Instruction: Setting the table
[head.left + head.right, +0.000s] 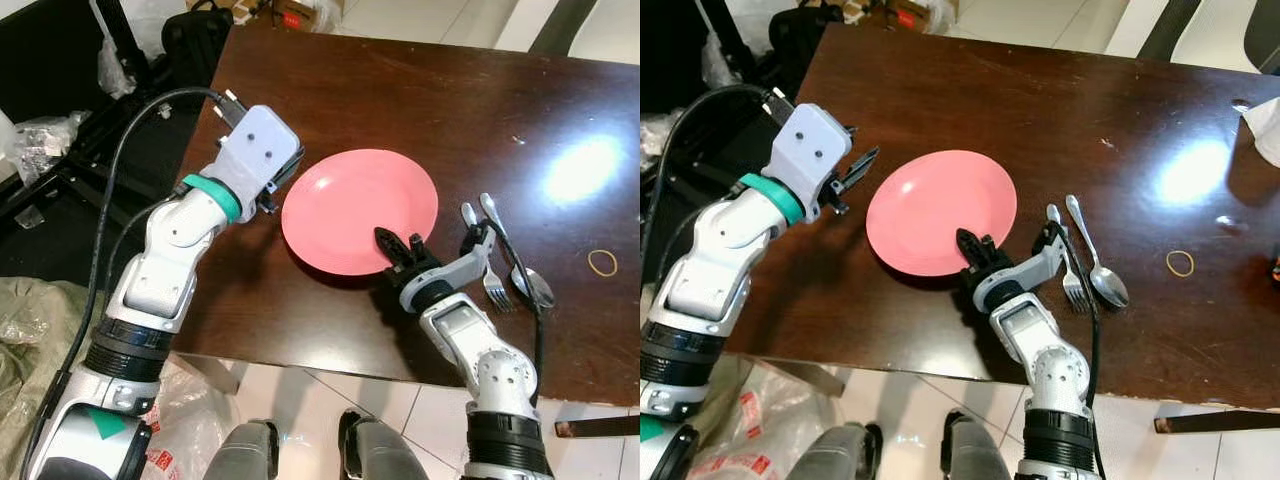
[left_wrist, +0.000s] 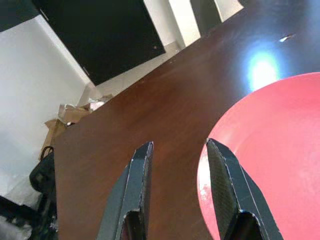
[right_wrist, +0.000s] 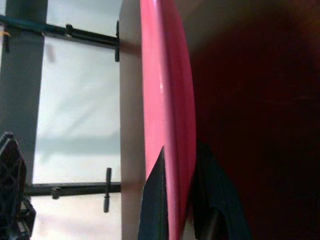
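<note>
While your right gripper [image 1: 393,247] clamps the near rim of the pink plate [image 1: 360,205], the plate is held just above the dark brown counter [image 1: 420,100], close to its near edge. In the right wrist view the plate's rim [image 3: 167,125] runs between the two black fingers [image 3: 155,200], one above it and one beneath, so that gripper is closed on the plate.

Your left gripper [image 1: 855,172] sits just beside the plate's left edge, above the counter. Its fingers [image 2: 135,190] are spread apart with nothing between them; in the left wrist view one finger lies right along the plate's rim, and you cannot tell from the pictures whether it touches.

To the right of the plate, a fork [image 1: 1068,260] and a spoon [image 1: 1098,258] lie side by side on the counter, heads toward the near edge, just beside the right forearm. A yellow rubber band [image 1: 1181,263] lies farther right, well apart from the cutlery. A bright patch of reflected light [image 1: 582,168] shows on the counter beyond the spoon.

Below the near edge of the counter you see white floor tiles [image 1: 300,400] and a plastic bag [image 1: 195,425] beside the left arm.
</note>
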`<state>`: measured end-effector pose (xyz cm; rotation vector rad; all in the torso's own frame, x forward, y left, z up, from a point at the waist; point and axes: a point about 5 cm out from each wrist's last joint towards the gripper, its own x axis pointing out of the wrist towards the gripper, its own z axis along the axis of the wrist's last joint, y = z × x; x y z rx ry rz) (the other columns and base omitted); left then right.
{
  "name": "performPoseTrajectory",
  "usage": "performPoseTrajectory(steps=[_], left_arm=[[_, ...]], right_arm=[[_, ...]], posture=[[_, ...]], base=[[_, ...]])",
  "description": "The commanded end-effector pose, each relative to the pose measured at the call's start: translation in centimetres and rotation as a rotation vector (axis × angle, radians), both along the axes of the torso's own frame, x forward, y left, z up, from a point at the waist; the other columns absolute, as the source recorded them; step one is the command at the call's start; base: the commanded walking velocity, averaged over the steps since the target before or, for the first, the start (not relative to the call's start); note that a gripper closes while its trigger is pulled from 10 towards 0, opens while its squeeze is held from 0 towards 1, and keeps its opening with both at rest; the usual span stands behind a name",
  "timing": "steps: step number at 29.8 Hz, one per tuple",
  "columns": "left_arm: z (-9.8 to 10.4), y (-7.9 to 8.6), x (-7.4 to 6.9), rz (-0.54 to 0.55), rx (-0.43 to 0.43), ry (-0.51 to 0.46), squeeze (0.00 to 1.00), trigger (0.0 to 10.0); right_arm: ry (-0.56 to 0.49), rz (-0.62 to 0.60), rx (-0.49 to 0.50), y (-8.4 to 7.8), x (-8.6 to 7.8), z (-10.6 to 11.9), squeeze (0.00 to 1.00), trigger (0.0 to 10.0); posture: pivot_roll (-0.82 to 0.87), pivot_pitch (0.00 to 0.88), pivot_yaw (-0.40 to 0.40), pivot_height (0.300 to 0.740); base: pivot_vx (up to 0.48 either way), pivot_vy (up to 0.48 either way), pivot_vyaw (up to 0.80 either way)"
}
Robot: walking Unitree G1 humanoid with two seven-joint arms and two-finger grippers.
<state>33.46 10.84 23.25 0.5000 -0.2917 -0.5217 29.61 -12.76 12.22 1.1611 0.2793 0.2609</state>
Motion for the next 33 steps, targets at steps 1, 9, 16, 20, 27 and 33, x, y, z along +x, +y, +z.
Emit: performPoseTrajectory(steps=[1,9,16,20,27,33], left_arm=[[-0.6,-0.5,-0.4,-0.020,-0.002,0.023,0.00,10.0],[-0.8,-1.1,-0.7,-0.042,-0.015,0.033,0.00,10.0],[-1.1,-1.6,-0.8,-0.053,-0.023,0.042,0.00,10.0],[-1.3,-1.8,-0.8,-0.059,-0.029,0.047,0.00,10.0],[-1.7,-2.3,-1.0,-0.070,-0.039,0.059,0.00,10.0],[-2.0,-2.7,-1.0,-0.078,-0.048,0.066,0.00,10.0]], right_arm=[[0.070,0.007,-0.026,-0.2,-0.3,-1.3,0.21,10.0],[0.080,-0.006,-0.056,-0.9,0.0,-1.2,0.69,10.0],[0.067,-0.065,-0.098,-2.1,-0.1,-0.4,1.00,10.0],[0.068,-0.107,-0.202,-2.9,-0.4,0.4,1.00,10.0],[0.097,-0.111,-0.422,-3.2,-2.9,1.9,0.00,10.0],[0.127,-0.040,-0.470,-2.1,-5.9,1.7,0.00,10.0]], posture=[[0.13,0.154,0.028,0.740],[0.12,0.149,0.022,0.740],[0.10,0.141,0.021,0.740],[0.09,0.136,0.020,0.740],[0.05,0.129,0.016,0.740],[0.03,0.121,0.012,0.740]], base=[[0.000,0.000,0.00],[0.000,0.000,0.00],[0.000,0.000,0.00],[0.000,0.000,0.00],[0.000,0.000,0.00],[0.000,0.000,0.00]])
